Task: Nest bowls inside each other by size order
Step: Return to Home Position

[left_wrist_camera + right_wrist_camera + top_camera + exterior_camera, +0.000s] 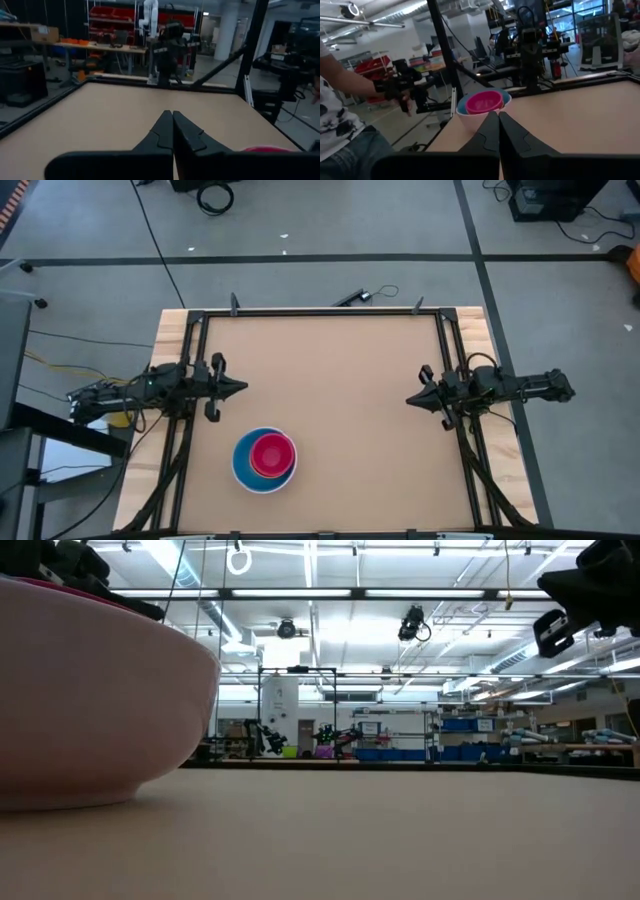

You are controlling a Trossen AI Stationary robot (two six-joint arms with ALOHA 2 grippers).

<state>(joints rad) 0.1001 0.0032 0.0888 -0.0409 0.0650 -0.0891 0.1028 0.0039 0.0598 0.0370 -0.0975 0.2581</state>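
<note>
The bowls stand nested in one stack (pixel 265 461) near the table's near edge, left of centre: a magenta-red bowl (pixel 273 452) on top, an orange rim (pixel 272 473) under it, a light blue bowl (pixel 243 465) around them, and a white bowl (pixel 470 120) outermost, resting on its base. The stack also shows in the right wrist view (pixel 484 105) and fills the left of the low view (pixel 90 700). My left gripper (pixel 243 389) is shut and empty at the left edge, raised beyond the stack's far side. My right gripper (pixel 408 400) is shut and empty at the right edge.
A dark metal frame (pixel 320 312) borders the table's far, left and right sides. A person (pixel 345 125) stands beyond the table's left side, seen in the right wrist view. The tabletop's middle (pixel 340 400) is bare.
</note>
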